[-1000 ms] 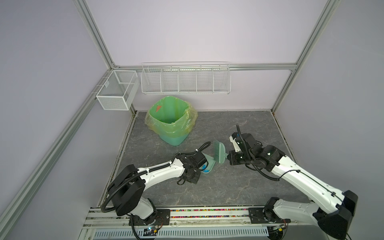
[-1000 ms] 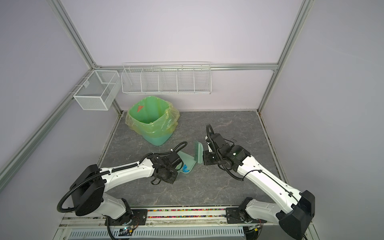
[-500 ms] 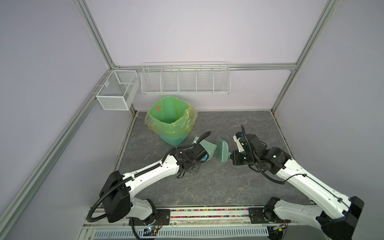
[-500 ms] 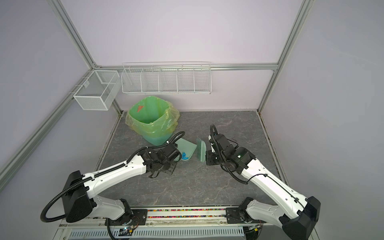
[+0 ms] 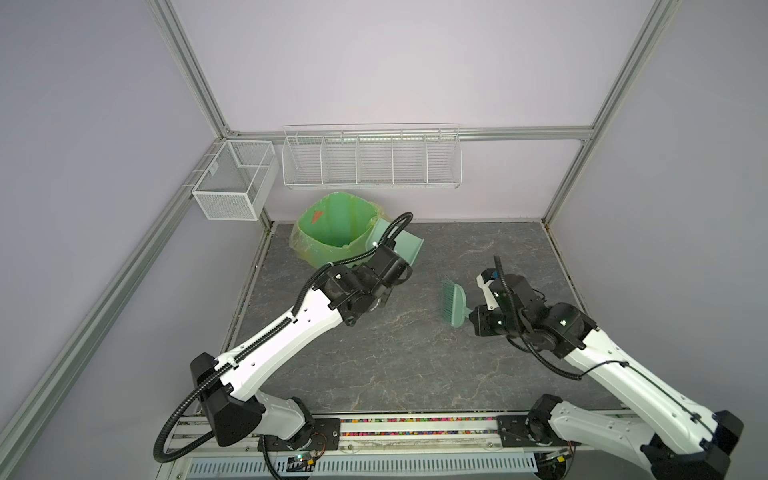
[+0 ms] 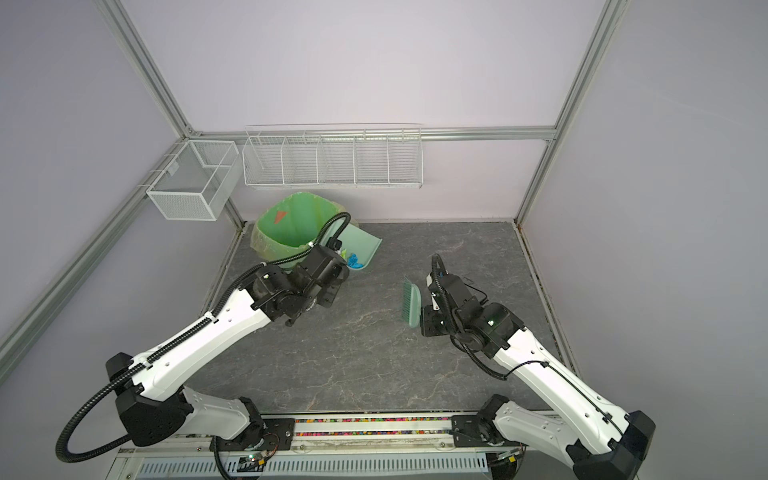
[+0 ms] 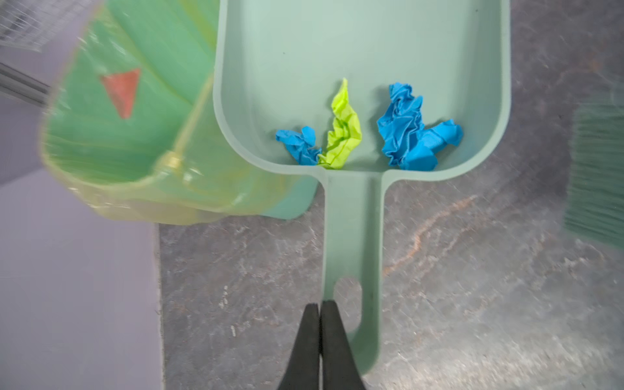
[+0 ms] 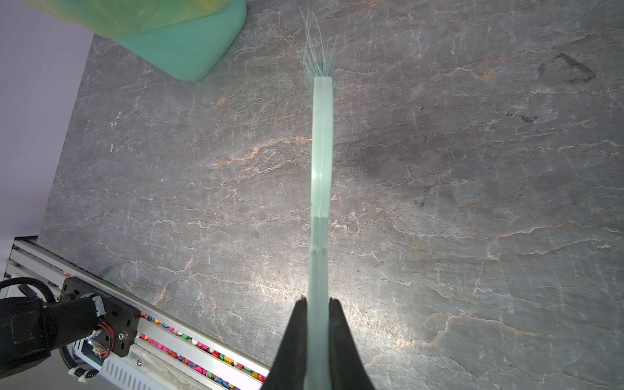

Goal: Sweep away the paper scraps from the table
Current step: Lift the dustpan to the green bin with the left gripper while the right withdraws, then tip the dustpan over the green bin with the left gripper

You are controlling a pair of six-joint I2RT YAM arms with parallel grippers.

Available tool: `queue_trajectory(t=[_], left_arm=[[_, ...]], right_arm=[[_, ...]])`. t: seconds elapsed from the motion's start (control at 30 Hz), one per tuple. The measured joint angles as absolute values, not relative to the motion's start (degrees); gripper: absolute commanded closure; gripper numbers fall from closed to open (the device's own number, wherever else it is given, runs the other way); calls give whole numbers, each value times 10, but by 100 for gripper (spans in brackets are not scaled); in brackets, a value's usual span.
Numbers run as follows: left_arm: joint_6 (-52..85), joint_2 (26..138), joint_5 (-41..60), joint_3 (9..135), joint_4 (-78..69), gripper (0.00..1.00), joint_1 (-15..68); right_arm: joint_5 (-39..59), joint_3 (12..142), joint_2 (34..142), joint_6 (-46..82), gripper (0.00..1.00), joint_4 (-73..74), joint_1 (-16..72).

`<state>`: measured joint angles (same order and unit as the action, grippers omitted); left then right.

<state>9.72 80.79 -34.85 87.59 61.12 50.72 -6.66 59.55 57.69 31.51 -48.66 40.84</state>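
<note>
Standing far left on the table (image 5: 395,357): your green-lined bin (image 5: 336,224). Next, left gripper (image 7: 319,305), jaws pinched tight on the dustpan (image 7: 354,50) handle, pan held just beside the bin's right rim. Paper scraps (image 7: 408,135): blue and lime wads lying in the pan, at its handle end. Right: brush (image 5: 455,301), bristles pointing left, handle clamped in your right gripper (image 8: 318,304).

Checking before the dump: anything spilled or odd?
Nothing spilled: the paper scraps sit in the dustpan at its handle end, beside the bin. Only the brush looks slightly off, its end bristles splaying.
</note>
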Motion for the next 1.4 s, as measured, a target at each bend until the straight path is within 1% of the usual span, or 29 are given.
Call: queue_trajectory(t=[0.23,0.43,0.53,0.63,0.7,0.8,0.9,1.0,1.1,1.4], left_arm=[[17,809,-453,931,627,100,470],[-56,812,-538,989,630,100,419],[-123,816,-601,987,606,100,394],[-264,816,-691,927,489,100,388],[-410,816,-735,852,343,100,382],[-578,836,-757,798,197,100,371],[-717,858,-770,795,84,100,367],[-830,853,-771,775,-22,100,368],[-904,848,-776,742,-86,100,368],[-1004,848,-783,688,-139,100,378]], right_arm=[[-67,579,547,315,93,-487,406],[-67,566,521,315,93,-491,405],[-67,561,510,315,92,-491,405],[-69,554,500,315,92,-491,405],[-69,550,490,314,92,-491,405],[-74,543,470,313,92,-490,404],[-79,528,437,313,92,-490,403],[-80,511,402,313,92,-486,402],[-80,493,376,313,92,-486,402],[-77,474,353,313,92,-482,402]])
